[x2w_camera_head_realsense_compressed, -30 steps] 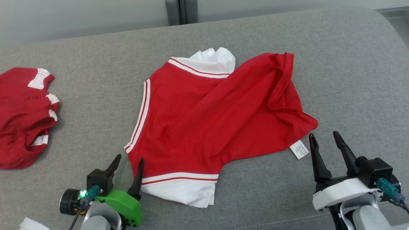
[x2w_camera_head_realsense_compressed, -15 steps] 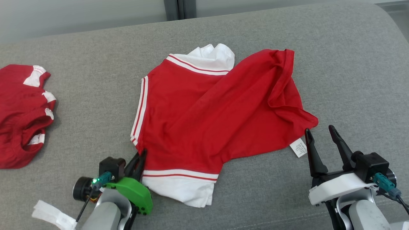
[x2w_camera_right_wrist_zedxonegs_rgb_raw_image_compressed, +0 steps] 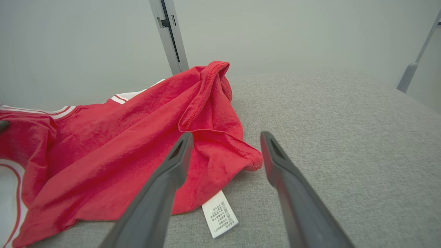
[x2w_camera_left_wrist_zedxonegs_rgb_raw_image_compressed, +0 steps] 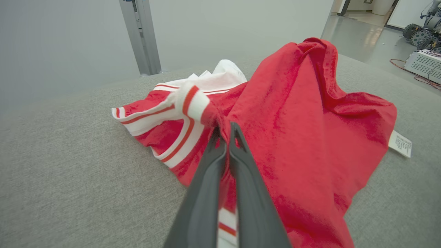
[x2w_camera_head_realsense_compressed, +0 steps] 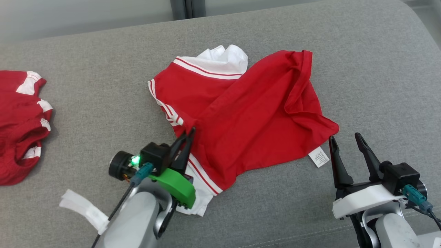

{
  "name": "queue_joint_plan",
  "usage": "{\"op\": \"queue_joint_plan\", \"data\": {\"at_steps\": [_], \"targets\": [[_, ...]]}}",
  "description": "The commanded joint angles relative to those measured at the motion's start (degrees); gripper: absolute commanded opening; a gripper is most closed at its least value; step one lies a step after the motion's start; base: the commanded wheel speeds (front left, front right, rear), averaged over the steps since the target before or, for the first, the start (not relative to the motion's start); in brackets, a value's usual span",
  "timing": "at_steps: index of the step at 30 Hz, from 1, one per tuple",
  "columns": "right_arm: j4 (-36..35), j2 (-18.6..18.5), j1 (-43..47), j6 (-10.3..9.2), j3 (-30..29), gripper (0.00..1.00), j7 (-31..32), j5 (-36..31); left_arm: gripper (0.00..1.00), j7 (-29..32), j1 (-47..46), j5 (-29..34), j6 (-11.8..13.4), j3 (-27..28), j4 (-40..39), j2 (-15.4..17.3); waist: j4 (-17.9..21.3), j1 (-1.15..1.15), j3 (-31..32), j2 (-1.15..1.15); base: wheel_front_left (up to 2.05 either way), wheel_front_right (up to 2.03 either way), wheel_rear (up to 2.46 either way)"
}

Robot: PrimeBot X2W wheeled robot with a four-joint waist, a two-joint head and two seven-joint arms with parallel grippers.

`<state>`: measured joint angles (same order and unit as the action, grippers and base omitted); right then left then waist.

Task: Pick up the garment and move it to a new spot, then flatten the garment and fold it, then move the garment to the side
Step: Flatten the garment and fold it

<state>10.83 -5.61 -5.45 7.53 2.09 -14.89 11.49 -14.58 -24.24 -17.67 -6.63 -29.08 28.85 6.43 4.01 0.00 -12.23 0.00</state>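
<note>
We note our left gripper (x2w_camera_head_realsense_compressed: 189, 132), wide a second ago, now pinched shut on the left side edge of the shirt (x2w_camera_head_realsense_compressed: 255, 113) and drawing it up toward the middle of the grey cushion (x2w_camera_head_realsense_compressed: 86, 113), so pickup has begun, while our right gripper (x2w_camera_head_realsense_compressed: 344, 137) waits wide beside the label (x2w_camera_head_realsense_compressed: 319, 156).

2nd red garment (x2w_camera_head_realsense_compressed: 17, 137) cut off at head view's L edge; care tag (x2w_camera_right_wrist_zedxonegs_rgb_raw_image_compressed: 219, 213) txt too small to read.
</note>
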Motion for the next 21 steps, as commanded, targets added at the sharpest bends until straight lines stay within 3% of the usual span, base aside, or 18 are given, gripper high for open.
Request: {"op": "queue_joint_plan", "data": {"at_steps": [1,8,9,10,11,17,21], "targets": [[0.1,0.2,-0.8,-0.08,0.0,1.0,-0.3,0.2,0.0,0.2,-1.3,0.1,-0.4,-1.1,0.4,-0.7,0.2,0.0,-0.4,0.0,0.0,0.0,0.0],[0.6,0.3,-1.7,-0.08,-0.2,1.0,-0.3,0.2,0.0,0.6,-2.7,-0.8,-0.8,-10.7,4.9,-3.2,0.5,0.0,-1.1,0.0,0.0,0.0,0.0],[0.7,0.3,-1.7,-0.08,-0.2,1.0,-0.3,0.2,0.05,0.4,-2.8,-1.4,-0.8,-11.6,5.5,-3.3,0.5,0.0,-1.0,0.0,0.0,0.0,0.0],[0.9,0.4,-1.8,-0.08,-0.2,1.0,-0.3,0.1,0.79,0.2,-3.0,-2.0,-0.8,-12.6,6.0,-3.4,0.5,0.0,-0.9,0.0,0.0,0.0,0.0],[1.0,0.4,-1.9,-0.08,-0.2,1.0,-0.3,0.1,1.0,0.1,-3.0,-2.6,-0.8,-13.4,6.2,-3.4,0.5,0.0,-0.8,0.0,0.0,0.0,0.0],[1.4,0.7,-0.9,-0.08,-0.8,1.0,-0.3,-0.1,1.0,-0.7,-4.2,-5.0,1.6,-14.5,4.8,-3.4,-0.6,0.0,0.5,0.0,0.0,0.0,0.0],[1.5,0.8,-0.1,-0.08,-0.9,1.0,-0.3,-0.1,1.0,-0.6,-2.8,-3.8,3.7,-9.9,-0.9,-1.9,-1.5,0.0,1.4,0.0,0.0,0.0,0.0]]}}
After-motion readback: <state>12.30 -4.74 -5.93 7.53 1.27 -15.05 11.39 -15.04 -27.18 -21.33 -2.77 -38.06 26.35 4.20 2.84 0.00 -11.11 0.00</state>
